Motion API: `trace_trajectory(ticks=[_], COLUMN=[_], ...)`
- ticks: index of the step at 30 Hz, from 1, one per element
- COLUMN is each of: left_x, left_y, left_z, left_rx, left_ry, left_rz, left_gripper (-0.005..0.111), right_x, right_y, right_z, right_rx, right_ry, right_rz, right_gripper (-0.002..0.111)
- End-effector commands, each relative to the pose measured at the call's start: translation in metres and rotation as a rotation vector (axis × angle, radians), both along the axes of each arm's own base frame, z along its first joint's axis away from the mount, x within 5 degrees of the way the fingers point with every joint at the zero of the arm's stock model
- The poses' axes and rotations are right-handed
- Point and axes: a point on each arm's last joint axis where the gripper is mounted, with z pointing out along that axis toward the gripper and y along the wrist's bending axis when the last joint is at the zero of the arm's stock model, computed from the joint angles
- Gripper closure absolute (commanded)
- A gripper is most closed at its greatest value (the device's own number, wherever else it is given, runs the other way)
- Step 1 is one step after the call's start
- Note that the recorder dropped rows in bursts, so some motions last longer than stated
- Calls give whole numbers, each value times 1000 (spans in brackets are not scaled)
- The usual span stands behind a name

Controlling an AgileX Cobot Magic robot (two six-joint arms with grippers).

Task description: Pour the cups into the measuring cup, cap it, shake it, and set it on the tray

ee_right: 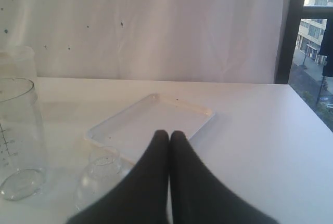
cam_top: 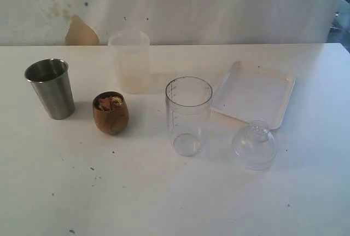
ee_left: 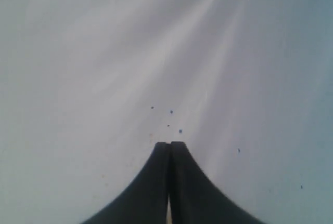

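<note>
The steel tumbler (cam_top: 51,87) stands at the far left of the table. Right of it sits the brown wooden cup (cam_top: 111,113) with small bits inside. The clear measuring cup (cam_top: 188,115) (ee_right: 17,138) stands upright in the middle. Its clear domed cap (cam_top: 254,144) (ee_right: 99,174) lies on the table just in front of the white tray (cam_top: 253,93) (ee_right: 151,125). Neither gripper shows in the exterior view. My left gripper (ee_left: 170,143) is shut and empty raised high, facing the white curtain. My right gripper (ee_right: 169,133) is shut and empty, near the cap and tray.
A frosted whitish cup (cam_top: 129,61) stands behind the wooden cup and measuring cup. A white curtain hangs along the table's far edge, and a window (ee_right: 312,52) shows to the right. Small dark specks dot the tabletop (cam_top: 164,192).
</note>
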Motion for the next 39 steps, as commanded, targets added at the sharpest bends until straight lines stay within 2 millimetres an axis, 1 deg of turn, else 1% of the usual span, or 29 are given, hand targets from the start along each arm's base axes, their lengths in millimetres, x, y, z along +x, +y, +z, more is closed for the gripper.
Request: trace_trajectory(ticks=[1,3,5,7,9,10,12,14,17,20,24,26,29,33,34,37,39], left_x=[12,20,25,31,37,41,50,61,77,95,122,135,150,163,166,175,178], left_y=[-1,-2,-5,-9,-14,-16,-21,-24,-28,-32,-40,-44,-49,-63,-65,-67,-70], left_z=[9,8,9,11,10,8,3,-1,-4,-9,-25,-34,-48,-61,-65,-83,-88], left_rx=[15,17,19,21,34,55,97,95,12,-13,-14,-36,-28,57,55,47,53], left_ry=[20,56,55,41,57,83,135,176,201,222,276,304,334,301,301,375,374], left_rz=[-3,-19,-56,-111,-163,-182,-203,-216,-240,-250,-260,-274,-296,-392,-405,-412,-431], left_gripper=[101,90,75,58,45,41,39,39,39,32,20,18,18,18,18,18,18], right_x=[0,0,0,0,0,0,0,0,0,0,0,0,0,0,0,0,0], right_y=[0,0,0,0,0,0,0,0,0,0,0,0,0,0,0,0,0], right_z=[-1,-1,-1,-1,-1,-1,-1,-1,-1,-1,-1,-1,-1,-1,-1,-1,-1], right_rx=[4,4,4,4,4,4,4,4,4,4,4,4,4,4,4,4,4], right_ry=[3,3,3,3,3,3,3,3,3,3,3,3,3,3,3,3,3], right_rz=[-4,-4,-4,-4,-4,-4,-4,-4,-4,-4,-4,-4,-4,-4,-4,-4,-4], right_gripper=[108,108,108,108,108,108,108,108,108,108,108,108,108,108,108,108,108])
